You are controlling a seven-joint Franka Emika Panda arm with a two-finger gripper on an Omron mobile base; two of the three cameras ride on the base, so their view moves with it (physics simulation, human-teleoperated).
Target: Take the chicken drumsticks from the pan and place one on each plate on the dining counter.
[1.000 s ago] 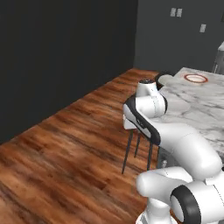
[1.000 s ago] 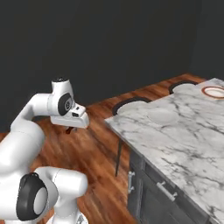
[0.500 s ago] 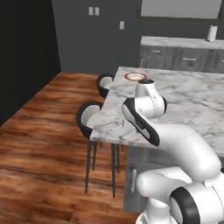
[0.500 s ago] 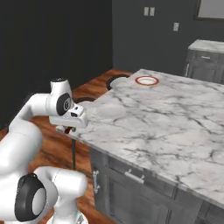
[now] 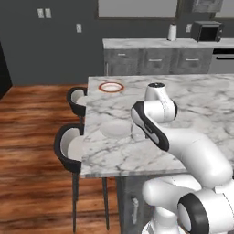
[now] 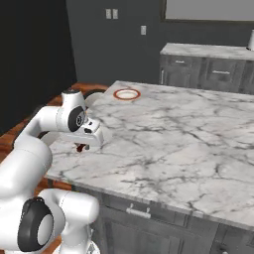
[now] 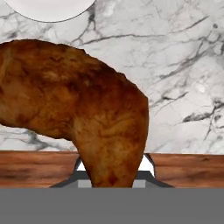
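Note:
A glossy reddish-brown chicken drumstick [image 7: 87,109] hangs between my fingertips, with my gripper [image 7: 113,171] shut on its narrow end. In the right base view the gripper [image 6: 82,146] hovers over the near left corner of the marble dining counter [image 6: 173,134], and a bit of the drumstick [image 6: 79,148] shows under it. A plain white plate [image 5: 115,128] lies on the counter just beside my hand, and its edge [image 7: 48,8] shows beyond the drumstick. The red-rimmed plate [image 5: 111,87] sits farther back near the counter's left edge. The pan is out of view.
Two dark stools [image 5: 68,146] stand along the counter's left side over a wooden floor [image 5: 32,160]. Behind is a second marble counter [image 5: 151,44] on grey cabinets with a paper towel roll [image 5: 172,32] and a microwave [image 5: 206,31].
The whole picture has shifted as the base turned and drove up to the dining counter. The gripper stays shut on the drumstick and now hangs over the counter's corner.

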